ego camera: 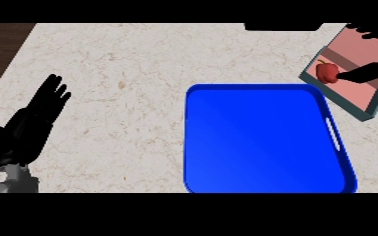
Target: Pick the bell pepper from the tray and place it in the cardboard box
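Nearest the viewer, at the lower left edge of the head view, the robot's left hand (37, 115) rests over the desk (133, 70). Its fingers are straight, spread a little and pointing up the view, and it holds nothing. It sits well apart from everything else.

To its right, toward the lower middle, a blue tray (258, 140) lies flat on the pale, speckled desk. It has a raised rim and a slot handle on its right side.

Just beyond the tray's upper right corner sits the cardboard box (354, 92), turned at an angle and cut off by the view's right edge. The red bell pepper (326, 71) lies inside the box, close to its left corner, with its stem showing on top.

The right hand (362, 72) comes in from the right edge over the box, and its dark tip meets the pepper's right side. Most of this hand is out of view, but it does not grip the pepper.
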Controlling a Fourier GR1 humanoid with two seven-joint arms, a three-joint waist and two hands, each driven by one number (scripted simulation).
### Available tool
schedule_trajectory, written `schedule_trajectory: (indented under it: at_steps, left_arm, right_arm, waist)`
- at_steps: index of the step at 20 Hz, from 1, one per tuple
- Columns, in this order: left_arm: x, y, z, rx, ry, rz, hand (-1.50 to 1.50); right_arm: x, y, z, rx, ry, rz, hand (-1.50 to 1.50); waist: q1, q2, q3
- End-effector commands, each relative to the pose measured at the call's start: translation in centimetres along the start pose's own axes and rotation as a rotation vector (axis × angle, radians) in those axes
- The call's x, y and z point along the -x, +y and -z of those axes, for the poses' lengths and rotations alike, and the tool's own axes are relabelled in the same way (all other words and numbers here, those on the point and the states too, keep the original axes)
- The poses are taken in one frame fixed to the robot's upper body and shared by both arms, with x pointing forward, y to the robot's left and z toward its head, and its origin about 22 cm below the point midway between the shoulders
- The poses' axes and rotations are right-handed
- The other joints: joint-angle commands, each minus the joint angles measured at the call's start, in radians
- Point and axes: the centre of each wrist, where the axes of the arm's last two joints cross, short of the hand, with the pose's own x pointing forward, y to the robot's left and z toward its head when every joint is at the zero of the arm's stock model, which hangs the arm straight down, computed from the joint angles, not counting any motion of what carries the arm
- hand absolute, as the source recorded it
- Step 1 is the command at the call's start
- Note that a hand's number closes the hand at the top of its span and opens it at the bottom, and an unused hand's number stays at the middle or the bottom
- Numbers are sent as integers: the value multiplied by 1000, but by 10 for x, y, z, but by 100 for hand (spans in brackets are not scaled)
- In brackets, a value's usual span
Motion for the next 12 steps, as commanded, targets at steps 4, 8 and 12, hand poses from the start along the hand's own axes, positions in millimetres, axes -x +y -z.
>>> schedule_trajectory:
  at_steps: [4,8,12]
  left_arm:
    - [1,-1,-8,-4,-3,12,0]
    - [-2,11,1,-14,11,-5,0]
    - [2,-9,6,3,-5,10,0]
  right_arm:
    - [7,-28,3,235,17,396,-150]
    - [32,-54,-13,284,23,527,-150]
    - [60,-85,-25,333,93,552,-150]
  waist:
    - [0,-3,0]
    - [-14,-3,-1]
    - [3,3,0]
